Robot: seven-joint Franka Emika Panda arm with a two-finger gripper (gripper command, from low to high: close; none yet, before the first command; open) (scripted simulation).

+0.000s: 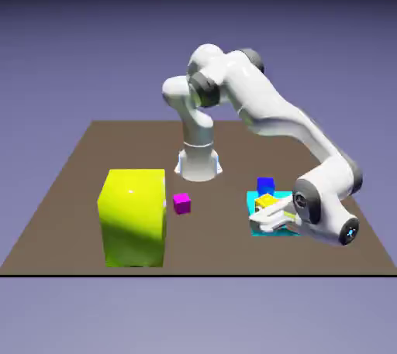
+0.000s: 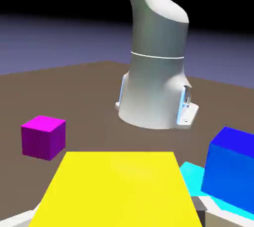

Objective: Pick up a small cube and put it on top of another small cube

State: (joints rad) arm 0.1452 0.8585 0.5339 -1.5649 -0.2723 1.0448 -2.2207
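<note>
On worktop, from left: green block [image 1: 133, 218], magenta cube [image 1: 181, 203], then end effector [image 1: 273, 217] clamped on orange-yellow cube [image 1: 266, 201], low over cyan [image 1: 253, 202], beside blue cube [image 1: 266, 184]. Likely risks: nudging blue cube, off-centre release sliding off. No long axis; top face level, edges skewed to worktop's

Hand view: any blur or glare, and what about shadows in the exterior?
Hand view: sharp, no glare; the held yellow cube fills the bottom, flatly lit, crowding the fingertips into the corners. Exterior view: large block is bright on top with a darker shaded band across its front; dark vignette along the top.
</note>
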